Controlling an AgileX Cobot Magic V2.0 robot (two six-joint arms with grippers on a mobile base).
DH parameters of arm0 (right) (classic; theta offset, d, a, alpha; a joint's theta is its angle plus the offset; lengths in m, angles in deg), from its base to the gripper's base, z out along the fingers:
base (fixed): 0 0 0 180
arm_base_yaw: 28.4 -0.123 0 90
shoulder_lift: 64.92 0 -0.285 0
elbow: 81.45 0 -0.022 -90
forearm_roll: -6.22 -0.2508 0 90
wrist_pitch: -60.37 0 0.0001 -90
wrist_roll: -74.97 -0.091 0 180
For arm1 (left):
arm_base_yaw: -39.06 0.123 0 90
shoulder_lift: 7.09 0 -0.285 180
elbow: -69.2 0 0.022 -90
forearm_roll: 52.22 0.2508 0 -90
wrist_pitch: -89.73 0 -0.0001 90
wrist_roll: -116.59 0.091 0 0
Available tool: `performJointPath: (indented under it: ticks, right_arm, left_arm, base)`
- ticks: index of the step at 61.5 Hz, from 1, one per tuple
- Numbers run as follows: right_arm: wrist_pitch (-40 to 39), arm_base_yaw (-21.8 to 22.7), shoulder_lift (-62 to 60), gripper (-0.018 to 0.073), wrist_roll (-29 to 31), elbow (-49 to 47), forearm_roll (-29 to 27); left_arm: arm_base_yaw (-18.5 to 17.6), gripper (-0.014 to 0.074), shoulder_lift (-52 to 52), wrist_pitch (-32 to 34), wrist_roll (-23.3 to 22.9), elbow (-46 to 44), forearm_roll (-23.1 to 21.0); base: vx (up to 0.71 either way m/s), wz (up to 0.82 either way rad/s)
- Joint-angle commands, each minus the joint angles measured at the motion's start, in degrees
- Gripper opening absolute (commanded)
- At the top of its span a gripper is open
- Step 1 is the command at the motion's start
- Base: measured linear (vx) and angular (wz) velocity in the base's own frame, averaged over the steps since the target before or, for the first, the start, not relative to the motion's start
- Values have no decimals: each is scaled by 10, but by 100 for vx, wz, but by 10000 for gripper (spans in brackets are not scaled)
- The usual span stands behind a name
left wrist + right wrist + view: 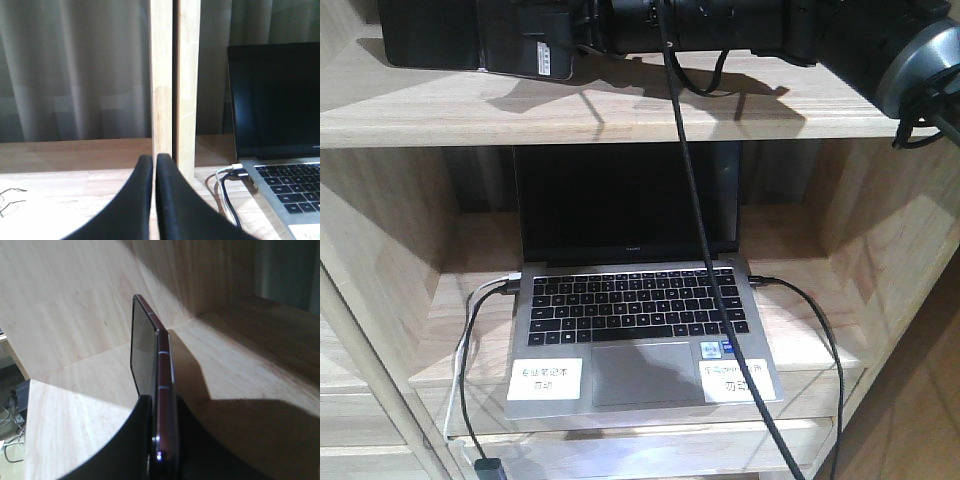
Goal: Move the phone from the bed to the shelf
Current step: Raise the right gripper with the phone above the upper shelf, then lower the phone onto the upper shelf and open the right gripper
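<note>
The phone (pixel 150 355), a thin black slab with a pinkish rim, stands edge-on between the fingers of my right gripper (pixel 162 407), which is shut on its lower end. It hangs just over the light wood shelf (pixel 240 365). In the front view the phone (pixel 480 40) lies low over the top shelf plank (pixel 620 110) at upper left, its white sticker facing me, with the right gripper (pixel 590 25) reaching in from the right. My left gripper (pixel 154 159) is shut with nothing in it, in front of a wooden upright (pixel 172 75). The bed is out of view.
A grey laptop (pixel 640 320) with a black screen sits open on the lower shelf, with cables (pixel 470 340) plugged into both sides. A black cable (pixel 700 230) hangs down across it from the arm. Wooden side walls close in the compartments. Grey curtains (pixel 75 65) hang behind.
</note>
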Motion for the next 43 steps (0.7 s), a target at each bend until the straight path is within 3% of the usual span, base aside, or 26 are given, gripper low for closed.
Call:
performJointPath:
  ticks: [1, 17, 35, 43]
  right_arm:
    - [-29, 2, -23, 50, 0, -17, -15]
    - [-43, 2, -23, 214, -1, -17, 7]
    - [-69, 2, -23, 554, -1, -17, 21]
    - [-74, 2, -23, 602, -1, -20, 50]
  left_arm:
    - [2, 1, 4, 42, -5, -14, -6]
    - [2, 1, 4, 42, -5, -14, -6]
    - [2, 1, 4, 42, -5, -14, -6]
    - [2, 1, 4, 42, -5, -14, -6]
  base:
    - [0, 0]
    - [0, 0]
    - [0, 0]
    - [0, 0]
